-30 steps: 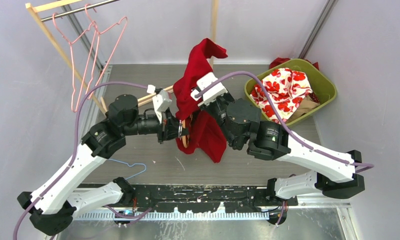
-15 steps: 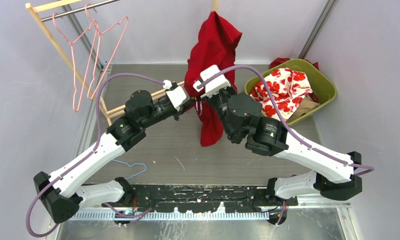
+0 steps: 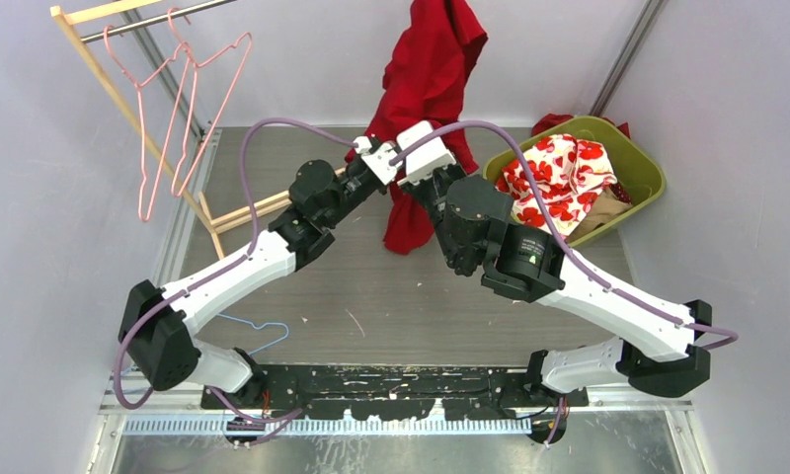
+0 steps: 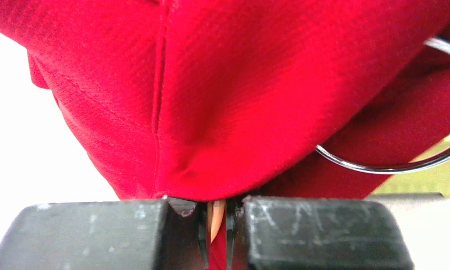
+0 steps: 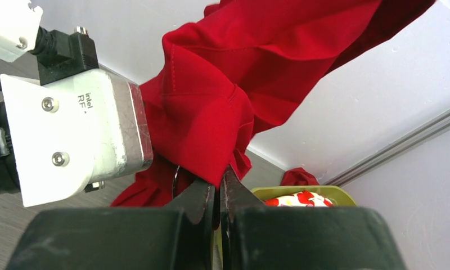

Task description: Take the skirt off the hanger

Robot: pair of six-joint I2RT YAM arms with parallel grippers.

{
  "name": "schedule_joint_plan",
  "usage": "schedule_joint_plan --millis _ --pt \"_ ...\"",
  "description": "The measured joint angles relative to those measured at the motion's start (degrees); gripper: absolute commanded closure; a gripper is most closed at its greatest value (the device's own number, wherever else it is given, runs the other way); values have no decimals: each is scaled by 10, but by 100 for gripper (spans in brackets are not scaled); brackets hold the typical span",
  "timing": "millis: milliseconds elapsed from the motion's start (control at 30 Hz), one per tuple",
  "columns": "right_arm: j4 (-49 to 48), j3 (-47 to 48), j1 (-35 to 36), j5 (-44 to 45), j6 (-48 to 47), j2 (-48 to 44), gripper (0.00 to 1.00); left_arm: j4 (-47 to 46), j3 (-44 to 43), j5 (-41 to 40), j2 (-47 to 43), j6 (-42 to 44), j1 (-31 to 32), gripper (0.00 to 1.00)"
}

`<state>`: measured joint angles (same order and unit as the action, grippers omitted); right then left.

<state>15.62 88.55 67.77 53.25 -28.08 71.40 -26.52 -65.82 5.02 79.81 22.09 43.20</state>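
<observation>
A red skirt (image 3: 426, 69) hangs in the air at the back centre, held up between both grippers. My left gripper (image 3: 395, 176) is shut on a thin peach strip of the hanger (image 4: 216, 216) together with a fold of red cloth; most of the hanger is hidden under the skirt (image 4: 239, 84). A chrome ring (image 4: 380, 166) shows to the right in the left wrist view. My right gripper (image 3: 413, 188) sits right beside the left one. It is shut (image 5: 218, 183) on a lower corner of the skirt (image 5: 223, 101), next to the left wrist camera housing (image 5: 76, 135).
A green basket (image 3: 638, 163) at the back right holds a red-and-white floral garment (image 3: 559, 173). Pink wire hangers (image 3: 184, 109) hang on a wooden rack (image 3: 124, 109) at the back left. A blue wire hanger (image 3: 258, 331) lies on the table near the left arm.
The left arm has risen and reached toward the back, lifting the skirt higher. The left arm has stretched out, and its gripper has moved right and back beside the right one.
</observation>
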Motion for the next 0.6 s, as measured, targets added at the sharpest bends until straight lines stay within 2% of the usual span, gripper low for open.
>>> schedule_joint_plan --millis 133,233,533,600 --pt "-1 0 -6 0 0 -1 95 -25 -21 -7 12 22 0 100" --pt "-6 0 -12 -6 0 -7 95 -20 -26 2 2 7 -1 100" --pt "-24 -23 -55 -43 34 -49 96 121 -26 75 -138 -127 -2 100" --pt "-34 -24 -57 -58 44 -44 93 155 -25 74 -168 -149 -2 100"
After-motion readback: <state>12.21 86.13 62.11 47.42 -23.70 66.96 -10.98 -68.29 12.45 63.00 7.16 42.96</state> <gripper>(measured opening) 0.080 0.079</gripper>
